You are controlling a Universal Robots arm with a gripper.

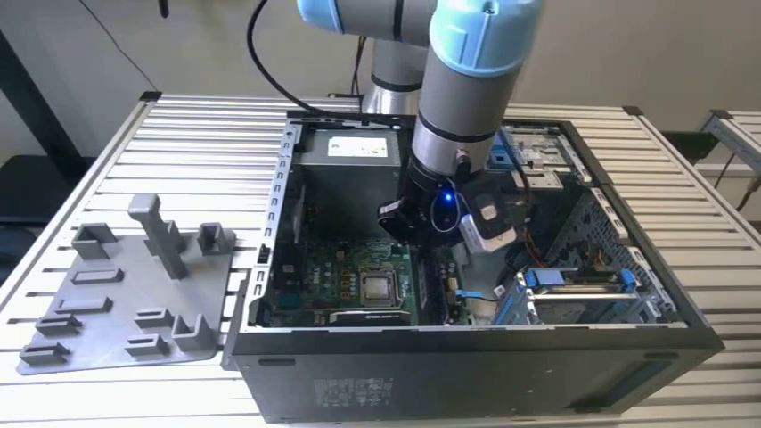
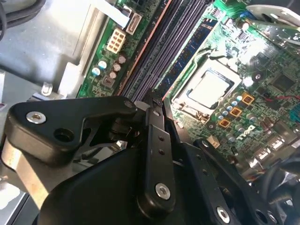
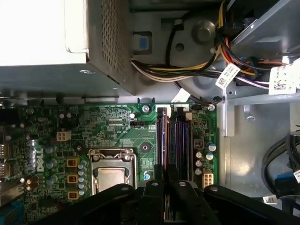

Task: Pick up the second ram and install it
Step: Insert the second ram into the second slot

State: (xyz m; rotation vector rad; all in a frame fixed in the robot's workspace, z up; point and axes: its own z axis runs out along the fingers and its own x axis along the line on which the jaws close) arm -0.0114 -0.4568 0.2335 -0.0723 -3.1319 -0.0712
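Hovering pincer [image 3: 165, 185], second ram [image 3: 161, 140] seemingly below

arm [image 1: 458, 116]: grey tube with pale blue joint caps, plus a small blue light glowing low by the wrist
gripper [image 2: 152, 110]: matte black links, silver screw heads
motherboard [image 3: 117, 126]: green, dotted with tiny orange squares and silver bits
CPU socket [image 2: 209, 89]: shiny silver
ram slots [image 3: 176, 136]: black and long, kinda purple sheen
case [image 1: 476, 366]: black outside, grey metal inside
cables [image 3: 187, 70]: yellow, orange, black, white bundle
table [image 1: 178, 134]: pale silver, ribbed stripes
holder tray [image 1: 125, 294]: plain grey, on the exterior view's left
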